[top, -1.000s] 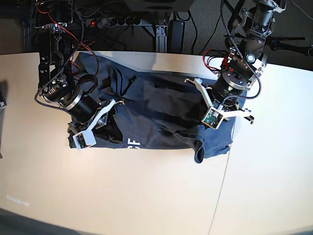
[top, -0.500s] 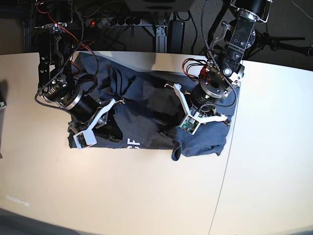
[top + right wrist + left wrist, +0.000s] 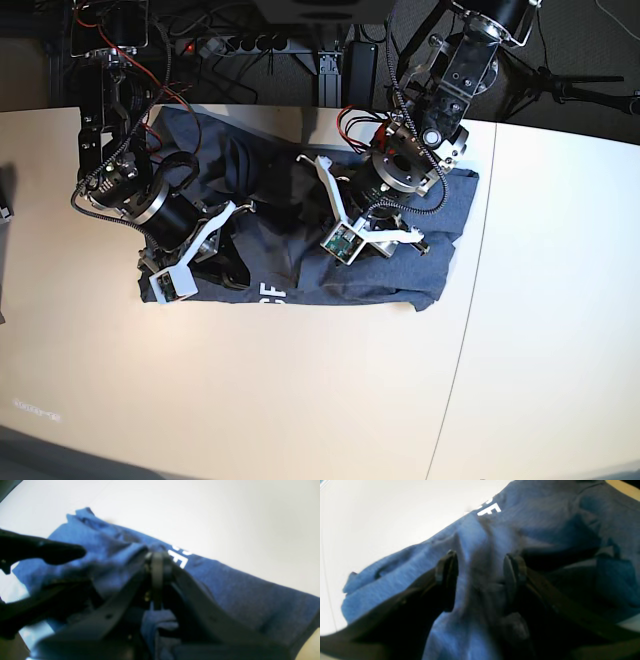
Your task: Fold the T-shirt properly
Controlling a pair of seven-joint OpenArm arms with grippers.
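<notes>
Lying across the back half of the pale cream desk, the heathered blue-grey cotton T-shirt is bunched into a rough rectangle, its white letters at the near edge. It looks soft, light and limp, so it should sag and wrinkle when lifted; best taken at a hem edge or sleeve corner, pinching one layer only. The left hand sits over the middle of the cloth with its fingers spread wide and nothing pinched between them. The right hand is closed tight, fingers pressed together above the shirt near the lettering. Both wrist views are bright and fairly clear, but the neck and sleeves cannot be made out, most of the lettering is tucked under, and the arms cover the shirt's creases.
</notes>
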